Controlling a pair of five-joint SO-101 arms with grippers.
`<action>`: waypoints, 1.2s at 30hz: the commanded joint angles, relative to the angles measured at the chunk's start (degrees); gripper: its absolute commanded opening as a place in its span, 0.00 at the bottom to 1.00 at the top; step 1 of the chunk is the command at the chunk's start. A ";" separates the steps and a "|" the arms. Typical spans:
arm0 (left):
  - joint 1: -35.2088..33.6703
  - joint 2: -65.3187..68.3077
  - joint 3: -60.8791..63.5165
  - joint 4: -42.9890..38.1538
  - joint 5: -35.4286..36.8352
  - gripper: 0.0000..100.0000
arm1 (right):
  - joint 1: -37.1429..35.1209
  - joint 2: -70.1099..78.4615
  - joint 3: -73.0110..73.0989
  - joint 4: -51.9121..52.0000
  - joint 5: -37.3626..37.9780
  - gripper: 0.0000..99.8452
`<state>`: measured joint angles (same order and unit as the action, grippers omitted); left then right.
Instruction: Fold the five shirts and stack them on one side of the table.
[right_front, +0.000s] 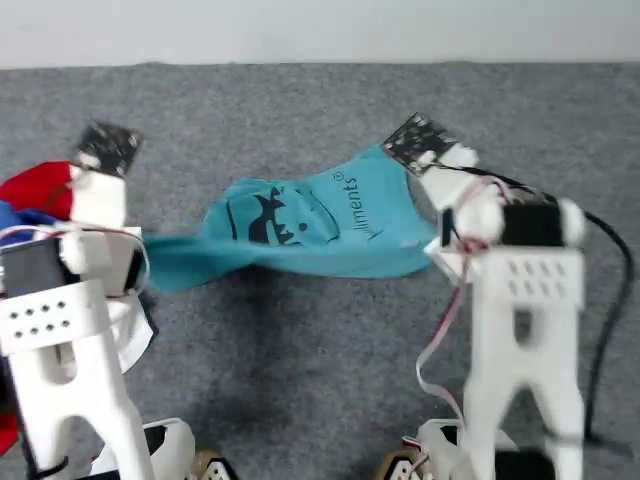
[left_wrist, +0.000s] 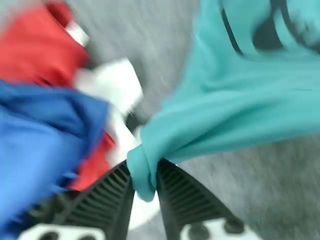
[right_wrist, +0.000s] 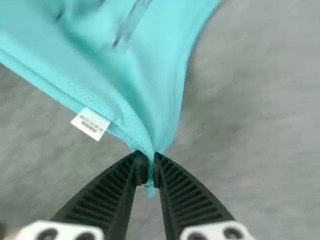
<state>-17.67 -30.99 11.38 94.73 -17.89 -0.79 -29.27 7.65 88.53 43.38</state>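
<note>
A teal shirt (right_front: 315, 225) with a dark print hangs stretched above the grey table between both arms. My left gripper (left_wrist: 145, 185) is shut on a bunched corner of the teal shirt (left_wrist: 240, 110), at its left end in the high view. My right gripper (right_wrist: 147, 172) is shut on the opposite edge of the teal shirt (right_wrist: 120, 65), near a small white label (right_wrist: 90, 124). A heap of other shirts, red (right_front: 35, 188), blue (left_wrist: 35, 145) and white (left_wrist: 117, 85), lies at the table's left side behind the left arm (right_front: 70, 290).
The grey carpet-like table top (right_front: 300, 370) spreads under and in front of the hanging shirt. The right arm (right_front: 520, 300) stands at the right with its cables (right_front: 605, 300) trailing. A pale wall (right_front: 320, 30) runs along the back edge.
</note>
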 joint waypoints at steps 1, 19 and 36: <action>-0.09 -1.41 -11.74 0.26 0.44 0.02 | 2.68 -8.48 -6.07 -5.05 1.23 0.01; 11.25 -1.76 -49.71 -11.43 0.44 0.02 | 4.18 -11.65 -30.95 -21.41 1.32 0.01; 11.08 -1.85 -77.05 2.29 -6.86 0.02 | 12.26 -18.24 -43.69 -9.54 8.44 0.01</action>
<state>-6.59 -33.01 -62.73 93.32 -22.55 10.37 -46.15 -34.29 75.52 50.51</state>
